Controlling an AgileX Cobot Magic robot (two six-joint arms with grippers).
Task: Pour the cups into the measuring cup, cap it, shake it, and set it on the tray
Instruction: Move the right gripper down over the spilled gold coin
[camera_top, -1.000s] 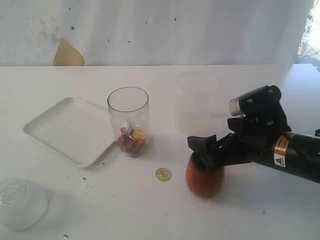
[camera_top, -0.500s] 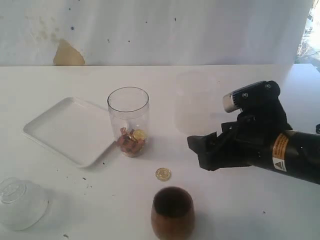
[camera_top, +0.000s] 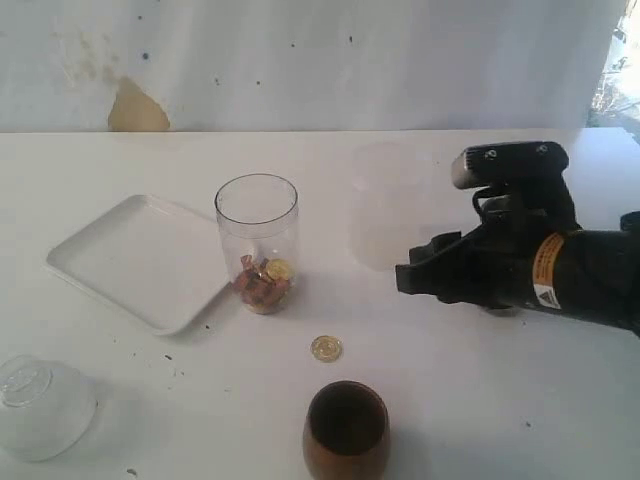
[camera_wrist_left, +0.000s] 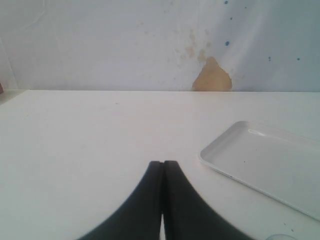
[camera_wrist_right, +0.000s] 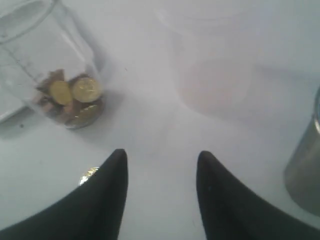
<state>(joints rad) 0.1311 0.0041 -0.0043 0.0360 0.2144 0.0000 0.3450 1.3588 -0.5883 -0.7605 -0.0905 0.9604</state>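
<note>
The matt white tabletop fills most of the frame, lightly speckled with dark crumbs. Behind it stands a pale wall with a tan blotch at upper left (flaked paint, by the look of it).

From the right edge the black right arm reaches in low and nearly level, with an orange label on its wrist. The right gripper points left at mid-height, its jaws parted with nothing but bare table between them. The left gripper shows only in its own wrist view, hanging over bare table with its jaws pressed together and nothing in them.

Counting up:
- One flat white rectangular tray lies at centre left.
- One tall clear straight-sided measuring cup stands upright just beside the tray's right corner, uncapped, with gold coins and brown bits in its bottom.
- One small rounded brown wooden cup stands upright at bottom centre, well apart from both grippers.
- One loose gold coin lies between the wooden cup and the measuring cup.
- One frosted whitish cup sits right of centre, just beyond the right gripper.
- One brushed-steel tumbler shows in the right wrist view, just beside that gripper; in the exterior view only a bit of its base peeks out below the right arm.
- One clear domed plastic piece rests at lower left.
</note>
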